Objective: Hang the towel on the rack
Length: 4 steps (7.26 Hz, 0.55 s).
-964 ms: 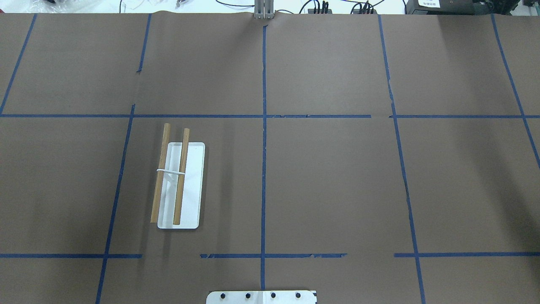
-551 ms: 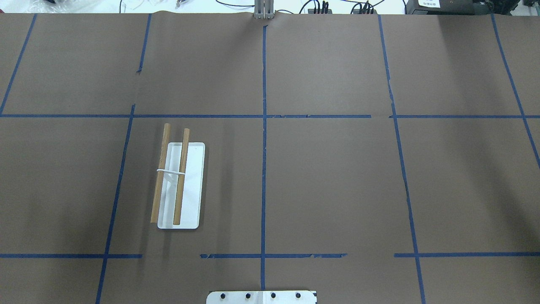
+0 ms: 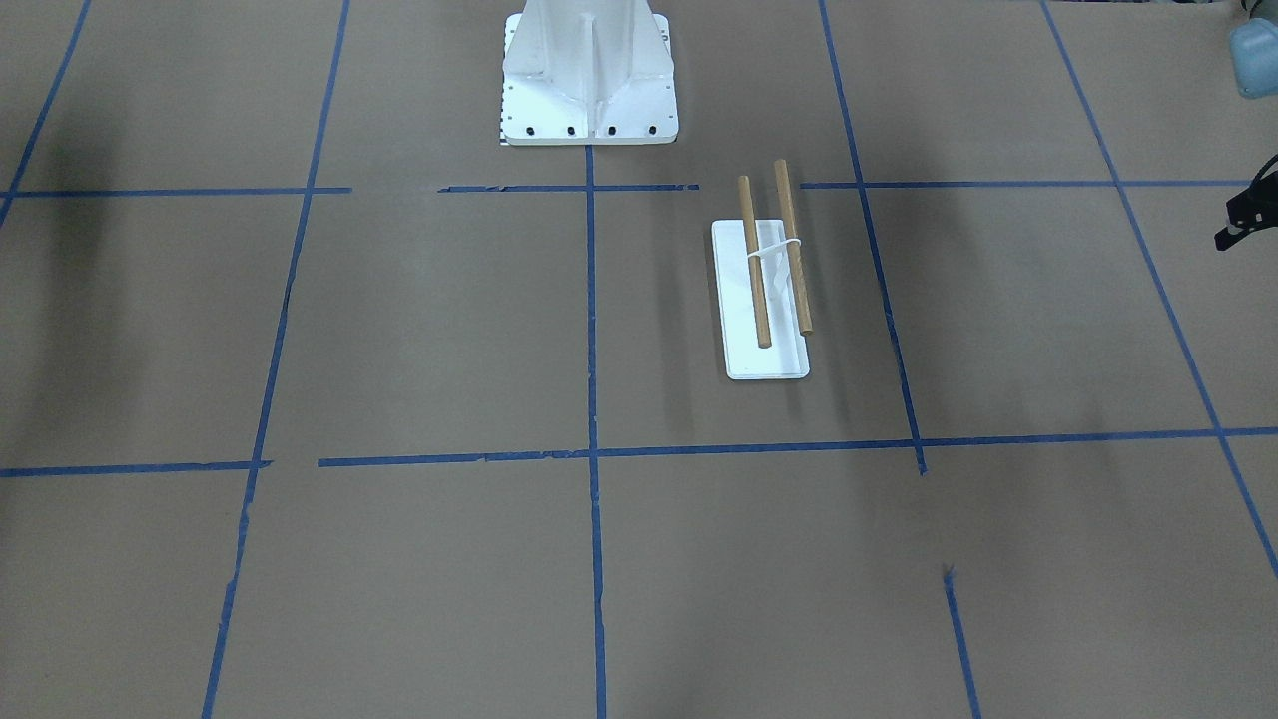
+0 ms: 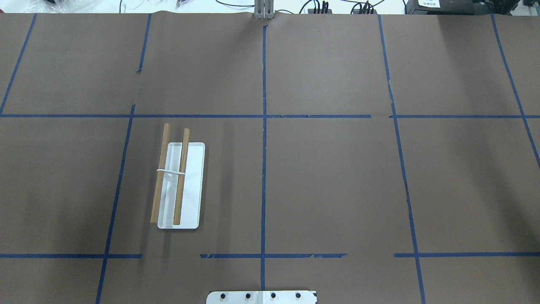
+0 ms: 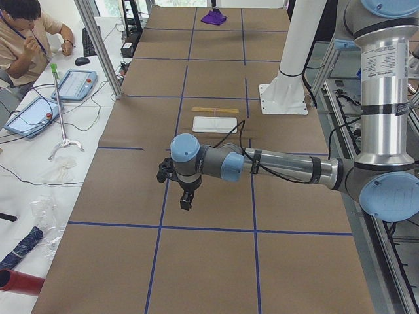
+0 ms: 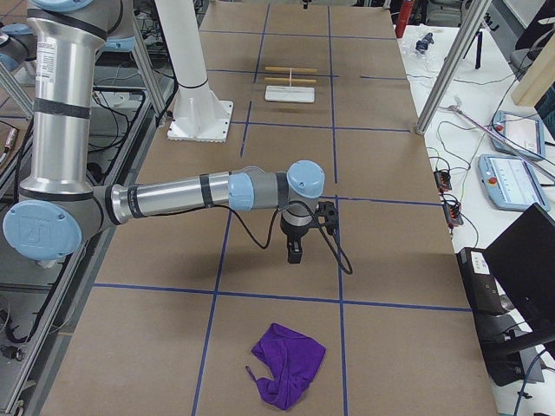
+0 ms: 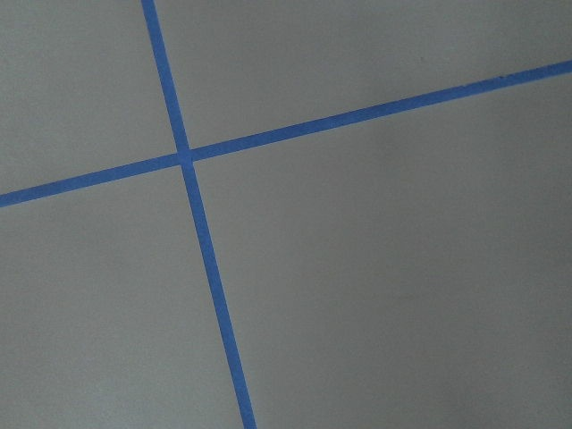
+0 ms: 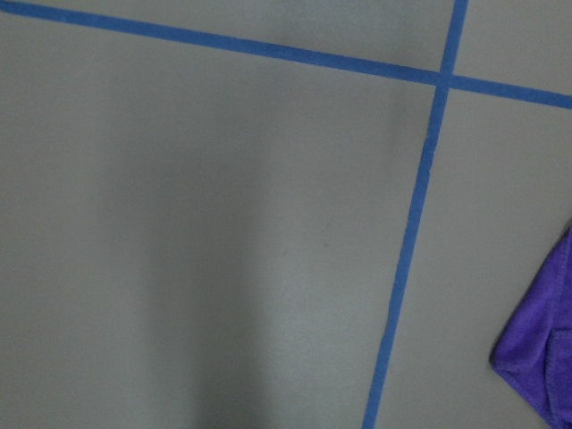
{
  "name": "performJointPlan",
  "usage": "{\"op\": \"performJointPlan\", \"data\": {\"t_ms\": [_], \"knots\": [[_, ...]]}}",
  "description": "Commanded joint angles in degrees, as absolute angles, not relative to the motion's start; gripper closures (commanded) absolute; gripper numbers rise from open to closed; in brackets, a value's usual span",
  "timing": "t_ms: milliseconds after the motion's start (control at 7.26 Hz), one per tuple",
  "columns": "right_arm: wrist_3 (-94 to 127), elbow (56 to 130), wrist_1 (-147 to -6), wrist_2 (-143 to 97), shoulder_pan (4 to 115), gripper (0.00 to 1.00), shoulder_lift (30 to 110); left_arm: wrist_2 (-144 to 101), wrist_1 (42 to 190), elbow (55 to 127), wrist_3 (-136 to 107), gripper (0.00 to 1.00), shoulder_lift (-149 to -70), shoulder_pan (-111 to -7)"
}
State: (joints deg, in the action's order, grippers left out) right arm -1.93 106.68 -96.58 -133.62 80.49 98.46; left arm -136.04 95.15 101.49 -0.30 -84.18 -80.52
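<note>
So, the towel (image 6: 287, 364) is seen lying crumpled in a heap on the brown paper-covered table (image 4: 337, 190), way over at the robot's right end. One purple corner of it is caught at the right edge of the right wrist view. The rack (image 4: 190, 185) is parked on the robot's left half, near the white pedestal (image 3: 589, 80). Its two wooden dowels (image 4: 182, 175) are set parallel above the white base and joined by the white crosspiece. Towel and rack are well apart, so the hanging isn't done yet. The right gripper (image 6: 295, 256) is pointed down above the table beside a crossing of blue tape lines (image 4: 264, 169), with the towel lying apart from it, nearer the side camera. The left gripper (image 5: 186, 203) is likewise pointed down over the tape grid at the opposite end. How far either pincer is spread can't be told, since both are only seen from the side views, and no hold on anything can be made out.
</note>
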Motion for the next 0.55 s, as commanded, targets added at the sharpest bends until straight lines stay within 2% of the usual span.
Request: {"op": "performJointPlan", "data": {"t_ms": [0,413], "knots": [[-8.1,99.8,-91.7,-130.4,81.6,0.01,99.7,-136.1,95.3,101.3,-0.4,0.00,-84.2,-80.4],[-14.1,77.2,-72.6,-131.0,88.7,0.10,97.4,-136.1,95.2,101.3,-0.4,0.00,-84.1,-80.4]]}}
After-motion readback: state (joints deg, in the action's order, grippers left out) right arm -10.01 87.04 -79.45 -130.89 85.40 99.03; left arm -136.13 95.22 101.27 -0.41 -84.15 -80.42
